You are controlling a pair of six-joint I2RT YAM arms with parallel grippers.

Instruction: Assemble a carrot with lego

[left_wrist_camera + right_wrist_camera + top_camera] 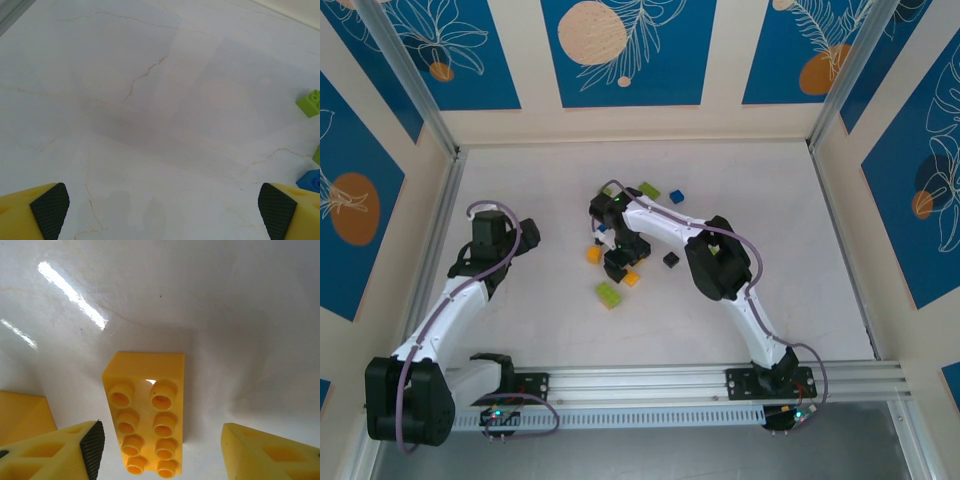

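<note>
orange eight-stud brick (145, 415) lies untouched between parted right fingers (92, 445). left fingers (49, 207) gape over marbled surface (150, 100), lime brick (311, 102) nearby.

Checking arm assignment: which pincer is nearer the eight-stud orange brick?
Right. The right pincer straddles the orange brick, fingers apart on both sides, not touching. The left pincer hangs open over the table, off to the brick's left.

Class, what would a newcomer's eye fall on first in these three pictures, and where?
The orange brick, studs up, lying on the table between the open fingers of the right gripper. Then the small scatter of green, blue and black bricks at mid-table around that gripper. The left gripper hangs wide open over the table's left side.
</note>
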